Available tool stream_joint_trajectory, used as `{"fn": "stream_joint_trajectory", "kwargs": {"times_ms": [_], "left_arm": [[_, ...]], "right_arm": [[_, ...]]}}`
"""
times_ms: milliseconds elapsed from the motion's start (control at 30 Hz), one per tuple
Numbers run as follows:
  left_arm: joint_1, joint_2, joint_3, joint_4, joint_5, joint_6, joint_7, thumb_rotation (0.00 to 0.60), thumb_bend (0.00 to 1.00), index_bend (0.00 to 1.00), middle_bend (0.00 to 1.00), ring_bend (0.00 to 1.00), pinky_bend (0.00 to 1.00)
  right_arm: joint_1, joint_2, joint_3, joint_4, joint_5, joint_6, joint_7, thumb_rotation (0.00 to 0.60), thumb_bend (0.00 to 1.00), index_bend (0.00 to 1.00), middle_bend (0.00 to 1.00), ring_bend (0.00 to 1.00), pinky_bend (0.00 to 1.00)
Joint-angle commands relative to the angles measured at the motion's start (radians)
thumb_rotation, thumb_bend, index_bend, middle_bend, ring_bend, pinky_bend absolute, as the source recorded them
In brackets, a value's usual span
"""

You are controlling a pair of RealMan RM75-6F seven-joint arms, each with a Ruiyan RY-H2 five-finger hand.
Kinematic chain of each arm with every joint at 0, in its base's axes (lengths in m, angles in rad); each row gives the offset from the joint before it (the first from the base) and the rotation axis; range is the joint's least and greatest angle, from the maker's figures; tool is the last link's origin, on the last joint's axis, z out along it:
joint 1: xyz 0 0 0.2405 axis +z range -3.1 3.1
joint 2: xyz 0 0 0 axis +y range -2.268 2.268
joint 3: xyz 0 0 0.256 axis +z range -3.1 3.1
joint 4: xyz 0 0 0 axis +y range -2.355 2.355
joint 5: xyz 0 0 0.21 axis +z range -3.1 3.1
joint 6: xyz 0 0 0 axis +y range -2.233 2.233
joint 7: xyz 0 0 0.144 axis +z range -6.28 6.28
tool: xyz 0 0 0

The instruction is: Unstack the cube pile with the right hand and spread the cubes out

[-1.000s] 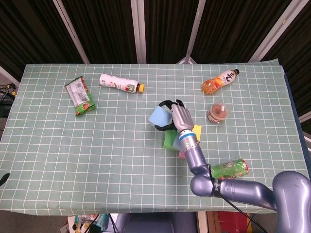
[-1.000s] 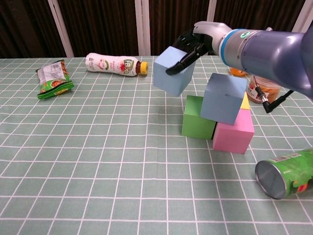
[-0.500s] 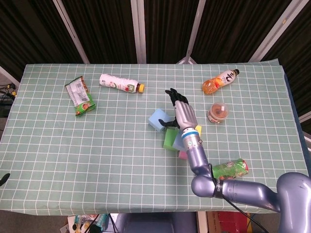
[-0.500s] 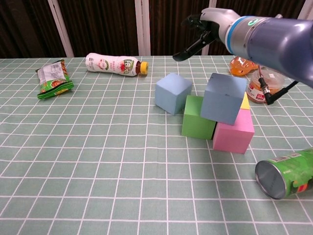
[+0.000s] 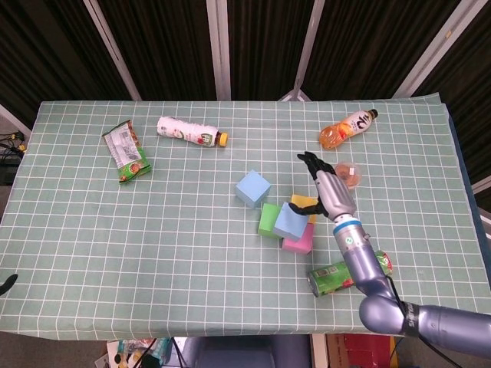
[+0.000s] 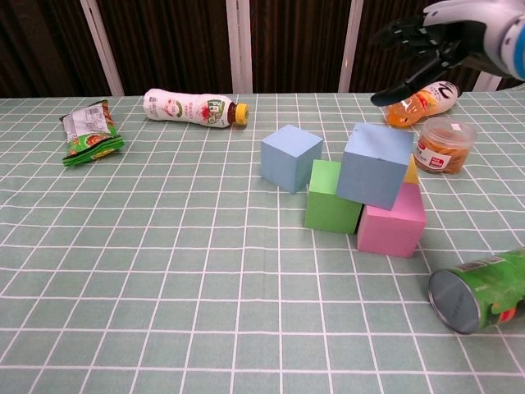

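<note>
A light blue cube (image 5: 252, 188) (image 6: 289, 158) lies alone on the table, just left of the pile. The pile holds a green cube (image 5: 269, 220) (image 6: 333, 197), a pink cube (image 5: 299, 239) (image 6: 392, 223) and a yellow cube (image 5: 304, 204) (image 6: 411, 169), with a second light blue cube (image 5: 290, 221) (image 6: 376, 166) resting tilted on top. My right hand (image 5: 331, 193) (image 6: 430, 40) hovers open, fingers spread, above and to the right of the pile, touching nothing. Only a fingertip of my left hand appears, at the left edge of the head view.
A green can (image 5: 349, 272) (image 6: 481, 290) lies on its side right of the pile. A small jar (image 5: 350, 173) (image 6: 442, 144) and an orange bottle (image 5: 347, 127) (image 6: 420, 103) sit behind the hand. A white bottle (image 5: 190, 131) (image 6: 193, 108) and a snack packet (image 5: 126, 151) (image 6: 90, 128) lie far left.
My right hand set the light blue cube down left of the pile, let go, and has swung up and to the right, away from it. The pile stayed as it was.
</note>
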Motion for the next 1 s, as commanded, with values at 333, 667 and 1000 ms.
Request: {"fn": "stream_joint_trajectory", "kwargs": {"times_ms": [333, 667, 1000], "left_arm": [[-0.001, 0.005, 0.003, 0.002, 0.003, -0.004, -0.014, 0.6, 0.15, 0.2, 0.04, 0.0, 0.0], [0.003, 0.02, -0.002, 0.006, -0.006, -0.005, -0.052, 0.6, 0.15, 0.2, 0.04, 0.0, 0.0], [0.002, 0.021, -0.004, 0.005, -0.017, -0.008, -0.047, 0.6, 0.15, 0.2, 0.04, 0.0, 0.0]], "right_arm": [[-0.158, 0.15, -0.055, -0.19, -0.251, -0.038, 0.167, 0.6, 0.24, 0.09, 0.0, 0.04, 0.0], [-0.199, 0.132, -0.12, -0.274, -0.333, 0.007, 0.154, 0.6, 0.24, 0.09, 0.0, 0.04, 0.0], [-0.118, -0.072, -0.097, -0.205, -0.165, 0.137, -0.005, 0.6, 0.24, 0.09, 0.0, 0.04, 0.0]]}}
